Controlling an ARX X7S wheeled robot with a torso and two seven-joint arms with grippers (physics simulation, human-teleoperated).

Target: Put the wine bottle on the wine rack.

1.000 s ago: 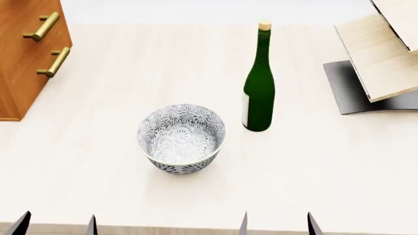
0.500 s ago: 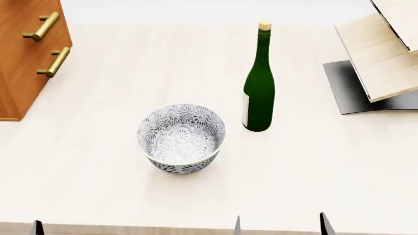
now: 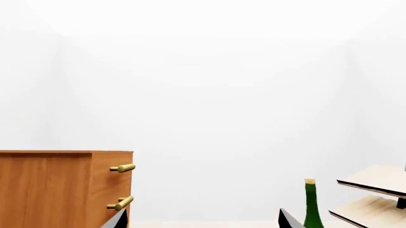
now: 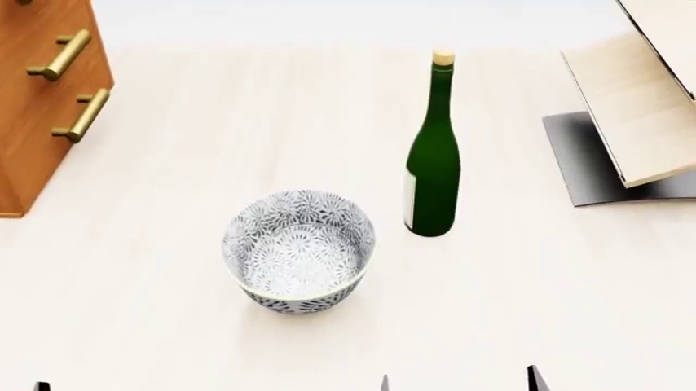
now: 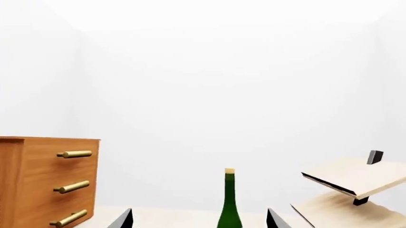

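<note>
The wine bottle (image 4: 433, 167) stood upright mid-bench, toward the far edge, untouched. The wine rack (image 4: 641, 114) sat at the bench's far right edge, well apart from it. A patterned bowl (image 4: 299, 251) stood near the bottle. Both the left pincer (image 3: 199, 221) and the right pincer (image 5: 199, 219) were spread wide, holding nothing, at the near edge.

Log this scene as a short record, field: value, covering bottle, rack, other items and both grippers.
wine bottle: upright on the table, corked, untouched
wine rack: right of the bottle, empty in view
bowl: patterned, left of and nearer than the bottle
cabinet: far left, brass handles
left gripper: open, empty
right gripper: open, empty, bottle centred ahead
task state: bottle not yet grasped
</note>
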